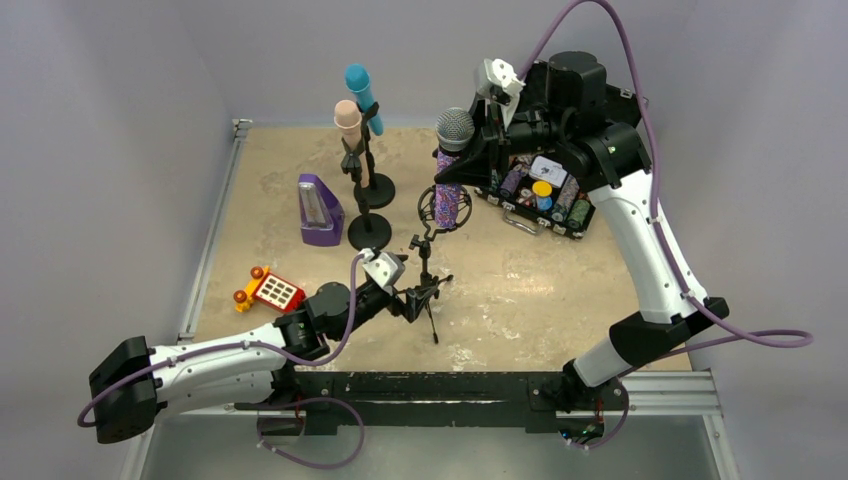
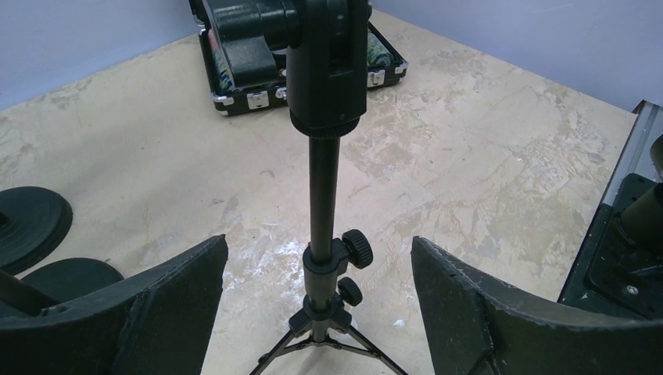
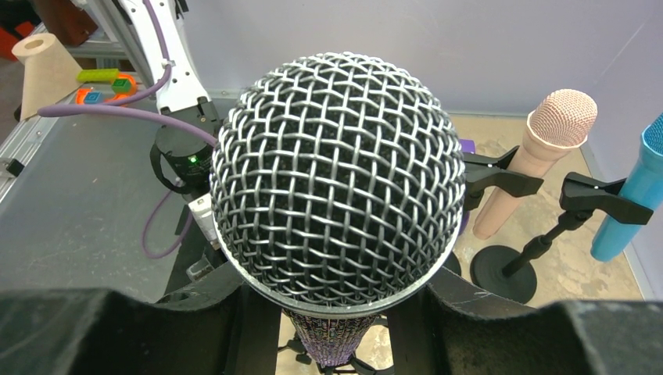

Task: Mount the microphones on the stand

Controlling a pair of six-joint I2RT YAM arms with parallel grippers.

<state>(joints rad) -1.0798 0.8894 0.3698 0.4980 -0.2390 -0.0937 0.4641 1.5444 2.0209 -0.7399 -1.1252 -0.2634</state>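
Right tool [image 3: 332, 332] clamps glittery purple mic [image 3: 336, 172] just under its grey mesh head, upright, lower end at ring mount [image 1: 440, 207] atop tripod stand [image 2: 323, 180]. Left tool [image 2: 319, 262] gapes wide, fingers [image 2: 180, 305] either side of stand's pole w/o touching. Beyond it, peach mic [image 1: 348, 120] & turquoise mic [image 1: 360, 88] sit clipped in round-base stands [image 1: 370, 232].

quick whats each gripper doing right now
Left gripper: open, fingers either side of the stand pole, not touching it.
Right gripper: shut on the purple microphone.

Metronome [image 1: 320, 210] left of round-base stands [image 1: 370, 232]; case [image 1: 540, 200] right; tripod stand [image 1: 428, 290] nearer.
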